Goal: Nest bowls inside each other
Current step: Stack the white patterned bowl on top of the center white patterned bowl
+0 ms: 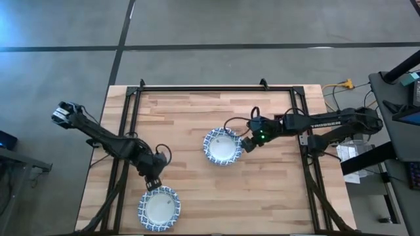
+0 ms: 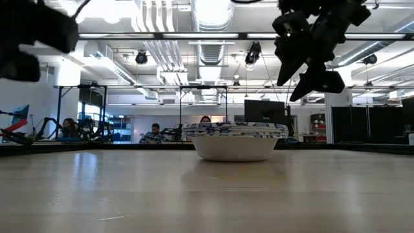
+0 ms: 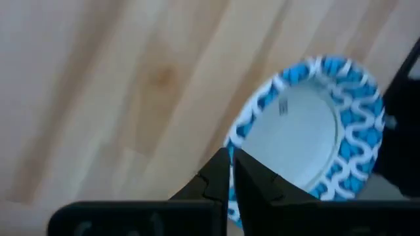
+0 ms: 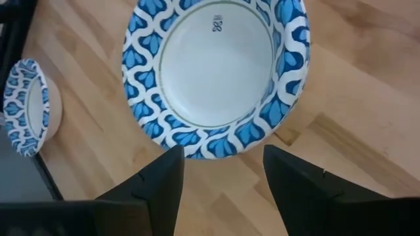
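Observation:
Several blue-and-white patterned bowls show. A stack of nested bowls stands upright on its base at the table's middle. My right gripper [image 1: 248, 145] [image 4: 223, 170] is open just to its right; in the low view [image 2: 304, 71] it hangs above rim height and touches nothing. Another bowl [image 1: 159, 208] [image 3: 308, 124] is at the near edge, left of centre. My left gripper [image 1: 153, 182] [image 3: 231, 174] is shut on its rim. In the right wrist view this bowl [image 4: 26, 108] looks tilted. No bowls besides this one and the stack are in view. My left gripper pinches the near bowl's patterned rim [image 3: 244, 131] between its two fingers, on the side of the bowl toward the table's far edge. The fingers come slanting down from the far left. The bowl sits tilted; whether it is clear of the table I cannot tell.
Black frame rails run along the table's left [image 1: 129, 124], right [image 1: 304, 124] and far [image 1: 216, 88] sides. Bare wood lies between the stack and the near bowl and across the far half. People sit far back in the room [image 2: 154, 134].

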Controlling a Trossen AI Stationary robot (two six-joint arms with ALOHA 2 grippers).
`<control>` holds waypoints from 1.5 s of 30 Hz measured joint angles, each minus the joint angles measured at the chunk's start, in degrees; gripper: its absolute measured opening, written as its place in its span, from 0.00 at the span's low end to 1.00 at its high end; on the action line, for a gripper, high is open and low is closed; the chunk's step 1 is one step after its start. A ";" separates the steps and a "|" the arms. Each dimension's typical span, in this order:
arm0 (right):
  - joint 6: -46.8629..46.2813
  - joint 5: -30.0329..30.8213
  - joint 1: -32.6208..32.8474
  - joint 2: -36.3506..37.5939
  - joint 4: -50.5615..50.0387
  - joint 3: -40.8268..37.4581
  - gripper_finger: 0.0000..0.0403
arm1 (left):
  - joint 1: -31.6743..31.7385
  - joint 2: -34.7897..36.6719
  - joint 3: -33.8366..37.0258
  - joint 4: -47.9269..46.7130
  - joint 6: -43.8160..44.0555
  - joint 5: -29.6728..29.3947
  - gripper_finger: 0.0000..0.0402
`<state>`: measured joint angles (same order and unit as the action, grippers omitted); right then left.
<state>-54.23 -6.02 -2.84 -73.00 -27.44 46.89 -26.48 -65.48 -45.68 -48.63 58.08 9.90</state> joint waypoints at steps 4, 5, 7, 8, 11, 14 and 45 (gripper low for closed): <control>-1.40 3.07 2.02 1.14 0.00 -0.02 0.50 | -0.67 -1.63 4.29 7.34 0.05 7.15 0.10; -1.68 3.26 2.24 1.32 -0.01 -0.02 0.50 | -0.89 -1.98 5.01 8.84 0.03 8.11 0.14; -2.25 3.53 2.76 1.41 0.00 -0.02 0.50 | -1.11 -2.79 5.75 9.57 -0.03 8.70 0.22; -2.52 3.59 2.95 1.41 0.00 -0.04 0.50 | -1.09 -3.07 5.83 9.60 -0.16 8.70 0.26; -2.78 3.67 3.61 1.37 0.02 -0.07 0.50 | -1.01 -3.68 5.84 9.65 -0.71 8.68 0.38; -3.34 3.74 4.18 1.19 0.02 -0.07 0.50 | -1.07 -4.83 5.95 10.33 -2.61 8.67 0.47; -5.04 4.61 8.32 1.81 -1.09 -0.09 0.50 | 0.48 -5.84 6.47 19.86 -7.43 14.84 0.01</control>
<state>-59.27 -1.41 5.48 -71.19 -28.53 46.81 -26.00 -71.32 -39.20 -28.77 50.65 24.73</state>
